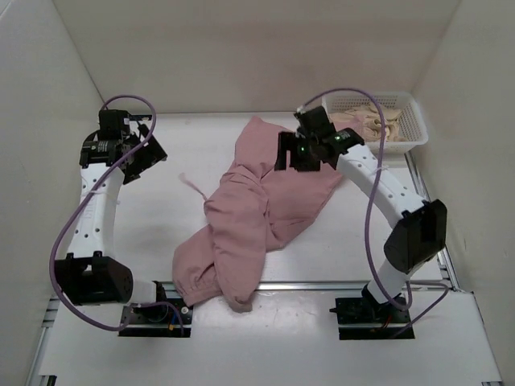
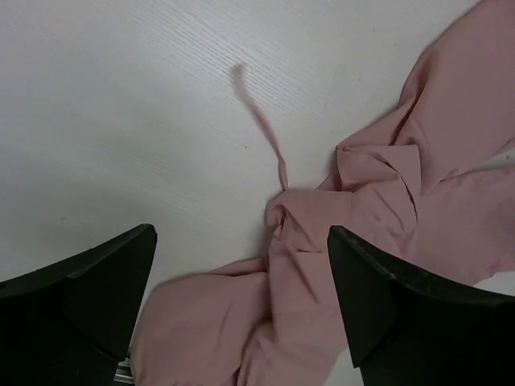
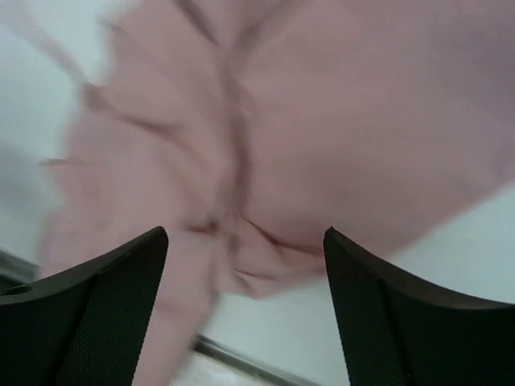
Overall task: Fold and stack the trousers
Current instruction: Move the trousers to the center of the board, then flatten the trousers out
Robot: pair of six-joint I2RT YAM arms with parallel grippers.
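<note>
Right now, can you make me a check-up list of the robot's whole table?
Surface: white table with a faint wood grain.
Job's things: pink trousers lie crumpled in a heap mid-table, not folded; a thin drawstring trails off them.
Clutter: white basket in the far right corner, pale fabric inside.
Tools: left tool open above bare table left of the trousers, holding nothing; right tool open over the trousers, its view blurred.
Cables: purple cables loop along both arms.
Surroundings: plain white walls on three sides; nothing else seen.
</note>
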